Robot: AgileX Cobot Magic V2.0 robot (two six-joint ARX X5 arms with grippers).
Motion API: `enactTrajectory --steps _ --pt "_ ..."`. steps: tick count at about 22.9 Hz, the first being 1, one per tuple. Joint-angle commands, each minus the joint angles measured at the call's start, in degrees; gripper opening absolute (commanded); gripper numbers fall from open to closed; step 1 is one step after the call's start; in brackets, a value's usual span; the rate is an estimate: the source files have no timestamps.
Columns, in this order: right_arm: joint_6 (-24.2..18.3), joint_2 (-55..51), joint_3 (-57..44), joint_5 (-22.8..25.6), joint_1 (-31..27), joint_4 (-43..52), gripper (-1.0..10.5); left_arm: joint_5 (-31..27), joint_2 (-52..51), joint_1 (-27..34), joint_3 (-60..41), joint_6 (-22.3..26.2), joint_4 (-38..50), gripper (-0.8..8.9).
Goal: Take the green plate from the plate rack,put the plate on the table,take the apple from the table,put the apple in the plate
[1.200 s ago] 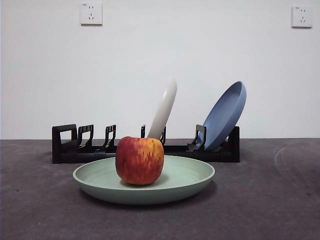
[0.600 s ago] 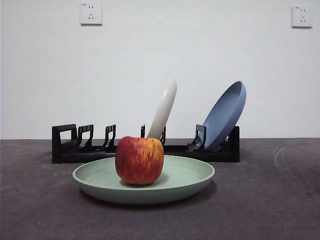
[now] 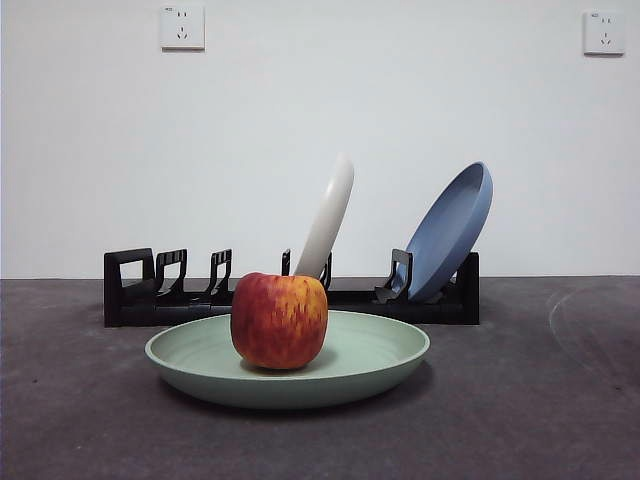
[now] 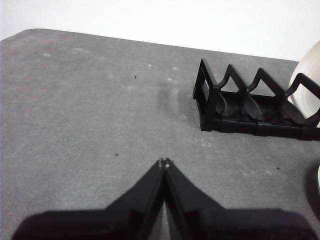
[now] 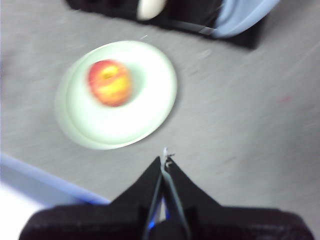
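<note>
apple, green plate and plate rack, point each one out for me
apple (image 3: 279,321): front view, middle of its red, streaked side.
green plate (image 3: 385,352): front view, bare inner surface beside the apple.
plate rack (image 3: 128,285): front view, square loop end.

Red apple (image 3: 279,320) w/ yellow streaks, sage-green plate (image 3: 380,358), black rack (image 3: 140,290), blue plate (image 3: 452,230), cream plate (image 3: 328,220), grey table (image 3: 530,400).

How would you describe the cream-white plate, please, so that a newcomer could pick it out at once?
Find the long black plate rack at the back of the table, behind the green plate that holds the apple. Two plates stand in it. The cream-white plate is near the rack's middle, seen almost edge-on as a pale sliver, unlike the blue plate showing its face at the end.
</note>
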Motion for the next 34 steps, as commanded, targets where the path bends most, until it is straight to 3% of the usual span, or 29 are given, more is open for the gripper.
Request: enactTrajectory --steps 1,3,5,6,9,11,12,16,22,27,34 --pt "-3.9 -0.2 -0.6 12.4 -0.8 3.7 -0.2 0.0 0.4 0.2 -0.3 0.7 0.4 -0.02" --pt "-11.6 -0.2 -1.7 18.4 -3.6 11.6 -0.2 0.0 0.7 0.2 -0.3 0.7 0.4 -0.02" --pt "-19.7 -0.6 -5.0 14.8 -10.4 22.0 -0.2 0.0 1.0 0.2 -0.3 0.7 0.4 -0.02" --pt "-22.1 -1.1 -7.4 10.4 -14.7 27.0 -0.2 0.0 1.0 0.2 -0.3 0.7 0.4 -0.02" --pt "-25.0 -4.2 -19.5 -14.2 -30.9 46.1 -0.2 0.0 1.1 0.2 -0.3 0.7 0.4 -0.02" --pt "-25.0 -7.9 -28.5 -23.9 -39.1 57.8 -0.2 0.0 1.1 0.2 -0.3 0.7 0.4 -0.02" --pt "-25.2 -10.1 -33.1 -25.3 -42.4 63.6 -0.2 0.0 1.1 0.2 -0.3 0.7 0.4 -0.02" --pt "-28.0 -16.9 -45.0 -24.3 -49.2 76.1 -0.2 0.0 1.1 0.2 -0.3 0.7 0.4 -0.02" --pt "-29.0 -27.7 -55.6 -17.1 -52.3 78.9 -0.2 0.0 1.2 0.2 -0.3 0.7 0.4 -0.02" --pt "-28.8 -38.2 -61.9 -15.0 -52.4 75.0 -0.2 0.0 1.2 0.2 -0.3 0.7 0.4 -0.02" --pt "-28.6 -50.8 -63.4 -16.3 -52.5 57.5 -0.2 0.0 1.2 0.2 -0.3 0.7 0.4 -0.02"
